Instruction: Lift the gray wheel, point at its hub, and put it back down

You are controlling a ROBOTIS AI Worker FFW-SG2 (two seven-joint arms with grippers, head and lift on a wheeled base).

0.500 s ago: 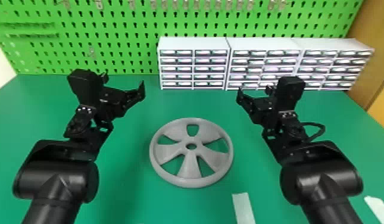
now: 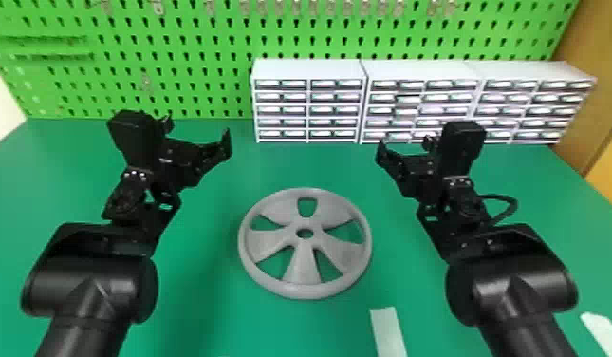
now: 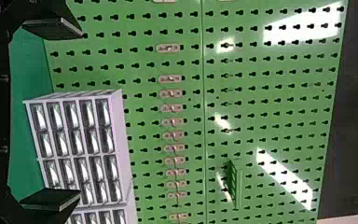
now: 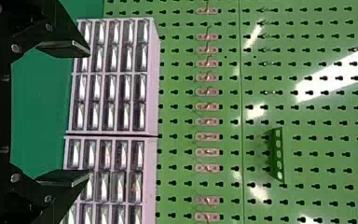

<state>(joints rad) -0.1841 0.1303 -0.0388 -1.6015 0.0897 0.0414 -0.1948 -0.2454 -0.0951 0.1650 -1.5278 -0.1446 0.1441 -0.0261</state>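
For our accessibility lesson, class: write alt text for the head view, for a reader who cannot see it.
Gray wheel flat on a green table, between two black robot arms; left pincer and right pincer both open and empty. White drawers and a green pegboard behind.

Wheel (image 2: 302,273) found flat on the counter (image 2: 314,166), between left claw (image 2: 198,134), left, and right claw (image 2: 404,145), right; both apart from it. Cabinets (image 2: 309,110) stand side by side behind, before the pegboard (image 2: 200,61). One strip (image 2: 389,332) lies before the wheel, rightward; a second strip (image 2: 604,332) farther right.
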